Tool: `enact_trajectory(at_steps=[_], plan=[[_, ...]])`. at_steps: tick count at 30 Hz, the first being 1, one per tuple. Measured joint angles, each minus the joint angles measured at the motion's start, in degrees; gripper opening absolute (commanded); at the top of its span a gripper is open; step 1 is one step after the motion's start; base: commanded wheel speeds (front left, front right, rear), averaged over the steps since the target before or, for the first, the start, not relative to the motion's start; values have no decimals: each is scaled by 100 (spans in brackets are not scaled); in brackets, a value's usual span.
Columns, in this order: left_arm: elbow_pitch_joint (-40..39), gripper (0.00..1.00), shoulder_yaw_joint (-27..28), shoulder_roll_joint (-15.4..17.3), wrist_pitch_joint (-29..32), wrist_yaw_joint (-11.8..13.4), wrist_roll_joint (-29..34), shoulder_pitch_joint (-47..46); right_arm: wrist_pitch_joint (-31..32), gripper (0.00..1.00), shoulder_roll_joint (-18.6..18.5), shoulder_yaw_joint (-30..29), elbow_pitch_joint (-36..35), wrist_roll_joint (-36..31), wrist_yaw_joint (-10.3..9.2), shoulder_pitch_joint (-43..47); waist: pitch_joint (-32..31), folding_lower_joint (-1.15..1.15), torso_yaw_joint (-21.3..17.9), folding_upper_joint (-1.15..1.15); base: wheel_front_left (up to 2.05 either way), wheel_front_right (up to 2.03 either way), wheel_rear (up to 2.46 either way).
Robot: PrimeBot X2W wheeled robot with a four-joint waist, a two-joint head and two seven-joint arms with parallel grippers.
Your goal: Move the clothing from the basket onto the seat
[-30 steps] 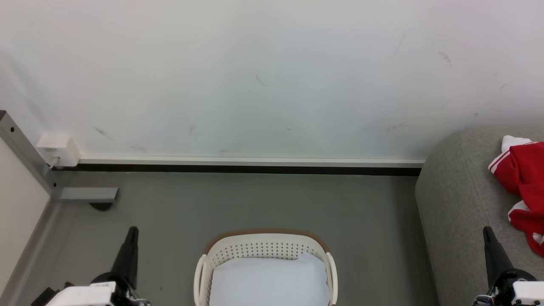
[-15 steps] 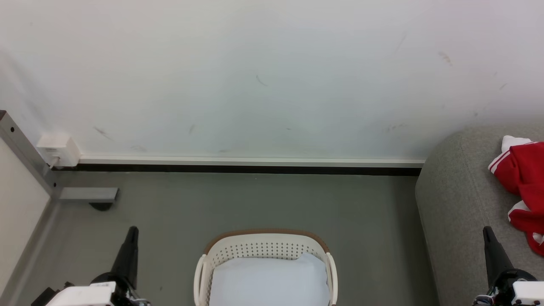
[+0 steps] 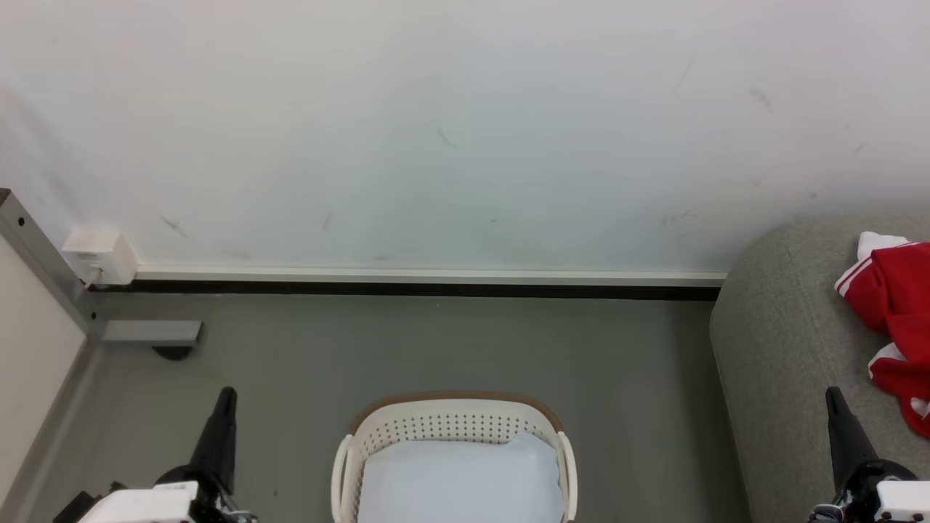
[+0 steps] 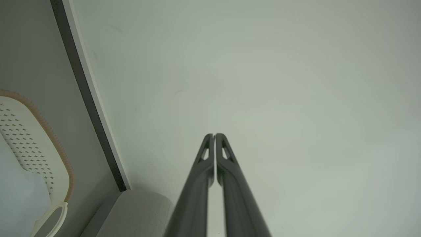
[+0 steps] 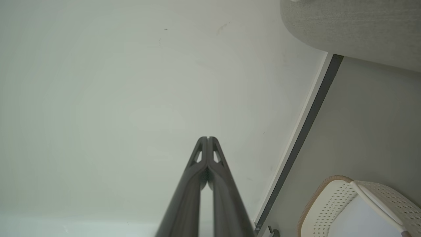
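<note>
The red clothing (image 3: 897,316), white stripes along its trim, lies crumpled on the grey seat (image 3: 785,341) at the right edge of the head view, where the frame cuts part of it off. It rests on the upholstery a little way in from the seat's rounded end, well apart from the basket (image 3: 454,423). The basket stands on the floor at the bottom middle, cream with a perforated wall and a brown rim, and inside it lies a flat pale bluish sheet (image 3: 461,479) (no red shows in it). Bare grey floor (image 3: 436,349) runs between basket and seat and back to the wall (image 3: 436,131), which is off-white and carries a few faint scuffs. A pale skirting strip (image 3: 429,276) with a dark line beneath it marks where wall meets floor. At the far left a small white box (image 3: 99,256) sits low on the wall beside a slanting grey metal post (image 3: 42,267). The left claw (image 3: 227,396) points up over the floor to the left of the basket, and the right claw (image 3: 831,396) points up in front of the seat. In each wrist view the two dark fingers meet at the tips with nothing between them, aimed at the plain wall.
</note>
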Motion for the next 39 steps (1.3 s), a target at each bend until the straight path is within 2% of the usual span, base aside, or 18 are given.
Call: enact_trajectory(at_steps=[39], plan=[[-1, 0, 0, 0, 0, 0, 0, 0, 0, 0, 0, 0, 0, 0, 0, 0, 0, 0, 0, 0, 0, 0, 0]])
